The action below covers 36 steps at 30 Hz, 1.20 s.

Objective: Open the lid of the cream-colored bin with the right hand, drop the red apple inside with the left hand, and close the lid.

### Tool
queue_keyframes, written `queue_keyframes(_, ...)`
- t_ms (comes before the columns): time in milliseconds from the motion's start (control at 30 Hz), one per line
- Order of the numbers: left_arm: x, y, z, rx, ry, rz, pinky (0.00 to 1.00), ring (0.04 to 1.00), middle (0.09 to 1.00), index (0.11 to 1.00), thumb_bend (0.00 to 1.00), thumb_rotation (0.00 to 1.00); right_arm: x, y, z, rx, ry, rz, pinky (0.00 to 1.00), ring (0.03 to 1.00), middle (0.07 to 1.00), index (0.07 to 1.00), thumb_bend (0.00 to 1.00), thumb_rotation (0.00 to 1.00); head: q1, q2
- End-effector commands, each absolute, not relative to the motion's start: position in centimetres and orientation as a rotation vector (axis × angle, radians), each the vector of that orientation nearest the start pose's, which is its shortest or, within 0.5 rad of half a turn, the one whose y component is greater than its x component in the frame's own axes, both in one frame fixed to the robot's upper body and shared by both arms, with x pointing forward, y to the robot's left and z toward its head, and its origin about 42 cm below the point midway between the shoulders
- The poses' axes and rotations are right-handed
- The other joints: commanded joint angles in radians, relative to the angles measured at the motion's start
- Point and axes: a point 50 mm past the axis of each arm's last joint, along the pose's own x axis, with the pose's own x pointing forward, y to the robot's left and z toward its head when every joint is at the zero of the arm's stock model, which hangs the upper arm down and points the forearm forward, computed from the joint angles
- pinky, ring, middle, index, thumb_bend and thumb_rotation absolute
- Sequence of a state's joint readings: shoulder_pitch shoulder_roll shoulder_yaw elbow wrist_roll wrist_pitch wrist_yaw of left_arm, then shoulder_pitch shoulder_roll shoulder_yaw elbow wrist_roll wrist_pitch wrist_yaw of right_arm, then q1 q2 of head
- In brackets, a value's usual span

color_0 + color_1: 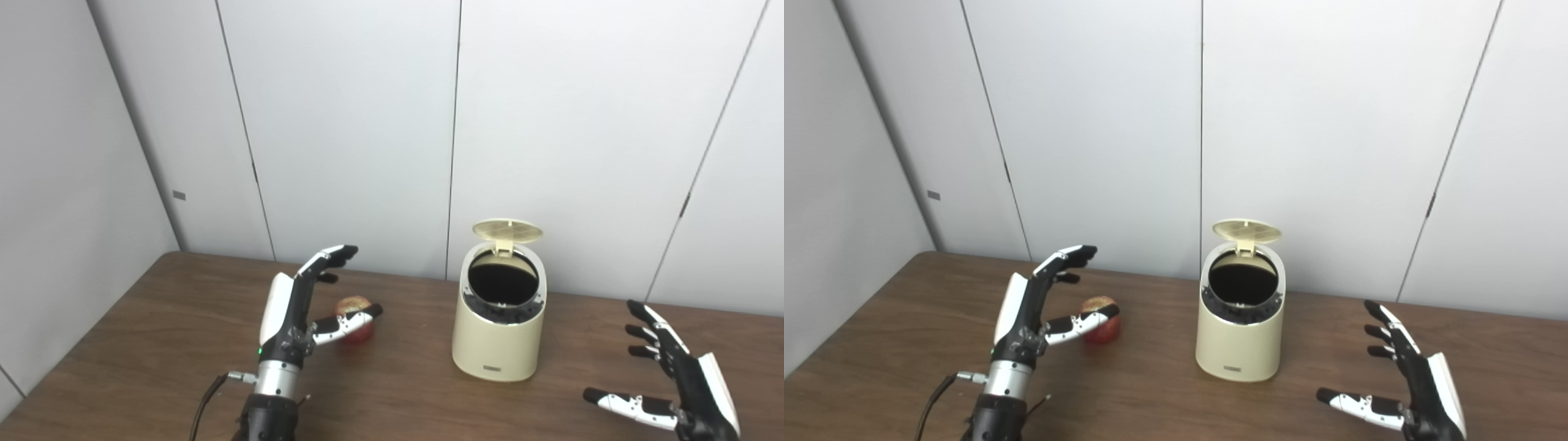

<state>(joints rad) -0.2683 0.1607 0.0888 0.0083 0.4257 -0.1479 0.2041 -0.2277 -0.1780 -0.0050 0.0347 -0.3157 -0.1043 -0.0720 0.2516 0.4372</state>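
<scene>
The cream-colored bin (pixel 497 334) stands on the brown table, right of centre. Its round lid (pixel 507 231) is raised upright at the back and the dark inside shows. The red apple (pixel 354 318) rests on the table to the bin's left. My left hand (pixel 300 312) is open just left of the apple, fingers arched above it and thumb across its front; I cannot tell if it touches. My right hand (pixel 670 373) is open and empty near the table's front right, well clear of the bin. The same scene shows in the right eye view, with the apple (pixel 1100 327) and bin (pixel 1238 334).
The brown wooden table (pixel 398 392) carries only the bin and apple. Grey wall panels (pixel 343 122) close the back and left side. A black cable (pixel 205 398) hangs by my left wrist.
</scene>
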Motion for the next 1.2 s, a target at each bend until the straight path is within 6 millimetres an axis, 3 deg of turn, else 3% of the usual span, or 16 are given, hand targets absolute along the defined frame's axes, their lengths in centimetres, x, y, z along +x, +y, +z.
queue_keyframes(0,37.3,27.6,22.2,0.545,-0.515,0.294,0.77,0.831,0.807,0.779,0.78,0.11,35.9,-25.2,18.9,-0.474,-0.383,-0.048,0.71,0.816,0.893,0.878,0.79,0.00,0.000,0.001)
queue_keyframes(267,39.0,29.4,21.1,0.626,-0.398,0.302,0.85,0.899,0.880,0.857,0.82,0.21,35.7,-25.2,19.1,-0.481,-0.375,-0.051,0.69,0.802,0.883,0.869,0.79,0.00,0.001,0.007)
queue_keyframes(533,40.2,30.3,20.0,0.666,-0.252,0.232,0.86,0.971,0.955,0.941,0.90,0.34,35.5,-25.0,19.3,-0.503,-0.374,-0.052,0.68,0.804,0.881,0.866,0.79,0.00,-0.005,0.014)
queue_keyframes(667,40.7,30.5,19.1,0.673,-0.213,0.227,0.83,0.949,0.918,0.934,1.00,0.36,35.4,-24.9,19.6,-0.503,-0.377,-0.049,0.68,0.801,0.880,0.866,0.78,0.00,-0.010,0.016)
queue_keyframes(1167,42.0,30.0,15.6,0.717,-0.123,0.203,0.85,0.921,0.869,0.922,1.00,0.38,35.1,-24.2,19.7,-0.494,-0.388,-0.047,0.66,0.795,0.872,0.871,0.78,0.00,-0.027,0.018)
